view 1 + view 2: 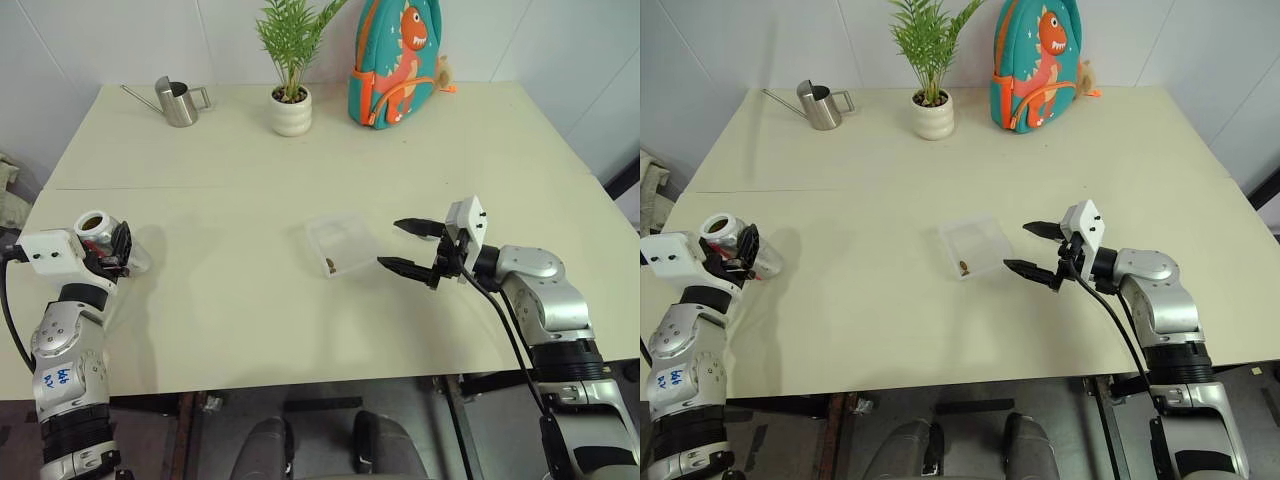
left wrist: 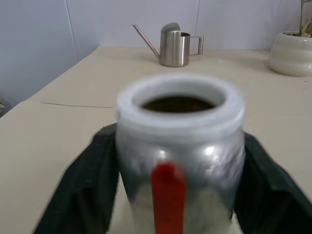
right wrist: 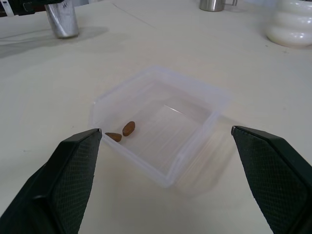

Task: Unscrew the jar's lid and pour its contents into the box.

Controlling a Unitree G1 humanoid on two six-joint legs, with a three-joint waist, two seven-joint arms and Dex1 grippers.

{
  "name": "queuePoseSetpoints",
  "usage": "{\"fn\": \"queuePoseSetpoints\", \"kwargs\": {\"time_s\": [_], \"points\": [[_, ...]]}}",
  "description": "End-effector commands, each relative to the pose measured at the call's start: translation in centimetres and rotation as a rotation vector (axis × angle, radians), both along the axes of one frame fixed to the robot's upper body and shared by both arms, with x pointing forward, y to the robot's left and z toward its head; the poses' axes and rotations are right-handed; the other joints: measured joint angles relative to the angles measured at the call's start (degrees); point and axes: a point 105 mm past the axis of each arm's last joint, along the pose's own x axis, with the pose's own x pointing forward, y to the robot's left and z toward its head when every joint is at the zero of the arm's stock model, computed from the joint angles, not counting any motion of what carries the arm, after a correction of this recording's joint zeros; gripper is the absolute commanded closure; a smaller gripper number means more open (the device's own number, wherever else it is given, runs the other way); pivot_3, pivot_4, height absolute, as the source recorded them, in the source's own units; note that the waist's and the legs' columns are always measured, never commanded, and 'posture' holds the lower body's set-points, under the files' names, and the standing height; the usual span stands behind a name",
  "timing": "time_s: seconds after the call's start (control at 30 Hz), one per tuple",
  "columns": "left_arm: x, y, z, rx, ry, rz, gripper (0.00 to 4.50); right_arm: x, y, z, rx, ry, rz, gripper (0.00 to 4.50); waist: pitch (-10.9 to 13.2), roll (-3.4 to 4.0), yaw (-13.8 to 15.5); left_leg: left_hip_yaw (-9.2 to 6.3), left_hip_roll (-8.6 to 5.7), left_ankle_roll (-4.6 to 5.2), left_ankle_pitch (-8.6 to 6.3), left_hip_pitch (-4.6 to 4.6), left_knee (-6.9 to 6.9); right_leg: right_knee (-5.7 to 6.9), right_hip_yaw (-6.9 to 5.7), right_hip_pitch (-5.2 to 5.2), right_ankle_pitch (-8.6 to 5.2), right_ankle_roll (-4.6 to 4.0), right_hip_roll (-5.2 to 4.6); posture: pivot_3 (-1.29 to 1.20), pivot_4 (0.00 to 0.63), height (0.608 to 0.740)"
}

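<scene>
jar [image 2: 179, 156] sits upright between the left tool's [image 1: 118, 252] black fingers, lid off; whether they clamp it or stand loose can't be told. likely light, stiff, slick — best gripped mid-body under the white neck. right tool [image 1: 412, 246] gapes wide, empty, box [image 3: 161, 117] with two brown bits [image 3: 122, 132] just ahead of it on the counter [image 1: 230, 310].

Clear plastic box [image 3: 161, 122]; shiny metal watering can [image 2: 173, 45].
</scene>
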Motion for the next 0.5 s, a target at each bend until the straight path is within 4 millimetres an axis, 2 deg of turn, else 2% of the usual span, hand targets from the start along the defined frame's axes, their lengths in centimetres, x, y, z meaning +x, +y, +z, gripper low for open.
{"fn": "queuePoseSetpoints", "kwargs": {"time_s": [0.03,0.07,0.23,0.5], "points": [[-1.0,1.0,0.9,0.024,-0.043,0.032,0.35,0.0,0.0,0.9,0.0,-0.039,0.018,0.0,0.0,0.0,-0.17,0.01,0.0,0.0,-0.01,0.0,0.0,-0.02,0.0,0.0,0.0,0.0,0.0,0.0,0.15,0.74],[-1.1,1.0,0.8,0.029,-0.038,0.028,0.04,0.0,0.0,1.0,-0.002,-0.04,0.02,0.0,0.0,0.0,-0.3,0.02,0.0,0.02,-0.02,0.0,0.0,-0.04,0.0,0.0,0.0,0.0,0.0,0.0,0.15,0.74],[-2.1,0.4,0.2,0.09,0.015,-0.009,0.04,0.0,0.2,1.2,-0.003,-0.045,0.029,0.0,0.0,0.0,-0.83,0.06,0.01,0.04,-0.07,-0.01,-0.01,-0.09,0.0,0.0,0.0,0.01,-0.01,0.0,0.15,0.74],[-5.6,0.2,-1.2,0.168,0.15,-0.077,0.04,-0.4,0.5,1.5,0.006,-0.052,0.04,0.0,0.0,0.0,-0.9,0.08,0.09,0.02,-0.13,-0.01,-0.07,-0.15,0.02,-0.05,0.0,0.0,-0.01,0.0,0.15,0.74]]}}
